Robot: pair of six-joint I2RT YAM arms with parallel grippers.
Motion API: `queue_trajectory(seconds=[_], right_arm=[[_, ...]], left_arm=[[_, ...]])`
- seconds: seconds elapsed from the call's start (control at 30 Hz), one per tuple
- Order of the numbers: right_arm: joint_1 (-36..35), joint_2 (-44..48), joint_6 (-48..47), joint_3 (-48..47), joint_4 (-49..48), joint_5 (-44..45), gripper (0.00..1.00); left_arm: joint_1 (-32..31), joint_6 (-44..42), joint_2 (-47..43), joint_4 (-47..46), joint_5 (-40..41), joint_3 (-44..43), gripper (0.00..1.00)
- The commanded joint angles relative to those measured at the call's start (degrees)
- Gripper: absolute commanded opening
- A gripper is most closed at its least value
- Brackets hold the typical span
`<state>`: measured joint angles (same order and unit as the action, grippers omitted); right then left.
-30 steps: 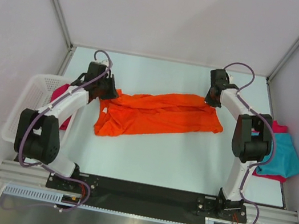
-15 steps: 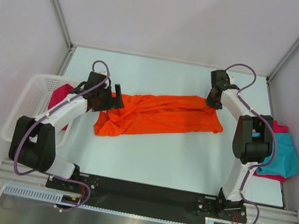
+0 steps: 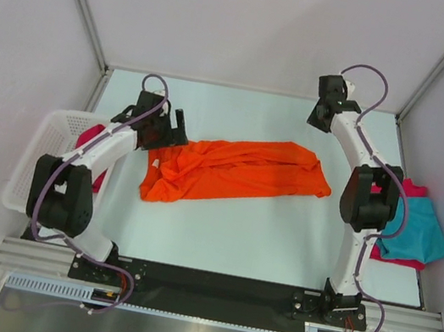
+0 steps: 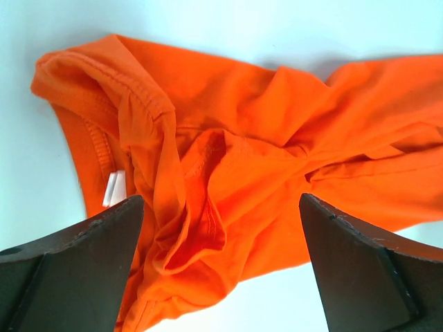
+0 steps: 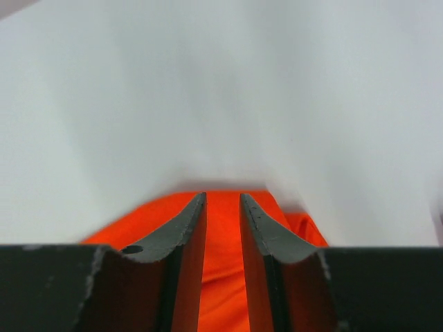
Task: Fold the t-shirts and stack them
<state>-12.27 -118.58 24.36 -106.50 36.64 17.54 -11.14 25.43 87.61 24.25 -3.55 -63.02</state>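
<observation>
The orange t-shirt (image 3: 239,169) lies unfolded and rumpled in a long band across the middle of the table (image 3: 262,233), its collar end to the left. The left gripper (image 3: 173,127) hovers over that collar end, its 2 fingers spread wide with nothing between them. The right gripper (image 3: 320,119) hangs above the far right end, fingers narrowly apart and clear of the cloth. At the right edge a teal t-shirt (image 3: 425,232) rests on a crimson t-shirt (image 3: 414,190). A white basket (image 3: 34,159) sits at the left.
</observation>
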Motion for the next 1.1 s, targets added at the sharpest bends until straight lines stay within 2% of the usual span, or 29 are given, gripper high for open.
queue_trajectory(seconds=[0.0,0.27,0.53,1.07], right_arm=[[0.06,-6.12,-0.63,-7.40,4.39,-0.49,0.31],[-0.47,-8.59,-0.63,-7.59,4.84,-1.63,0.31],[-0.38,-8.42,-1.25,-6.97,4.75,-1.37,0.31],[-0.56,-7.63,-0.81,-4.16,3.79,-1.54,0.28]], left_arm=[[-0.29,-0.65,3.70,-1.57,0.21,-4.82,1.00],[-0.20,0.67,13.10,-4.91,-0.58,-7.63,1.00],[-1.08,1.99,17.24,-8.34,-2.16,-8.43,1.00],[-5.47,1.64,9.68,-5.44,3.46,-9.57,1.00]])
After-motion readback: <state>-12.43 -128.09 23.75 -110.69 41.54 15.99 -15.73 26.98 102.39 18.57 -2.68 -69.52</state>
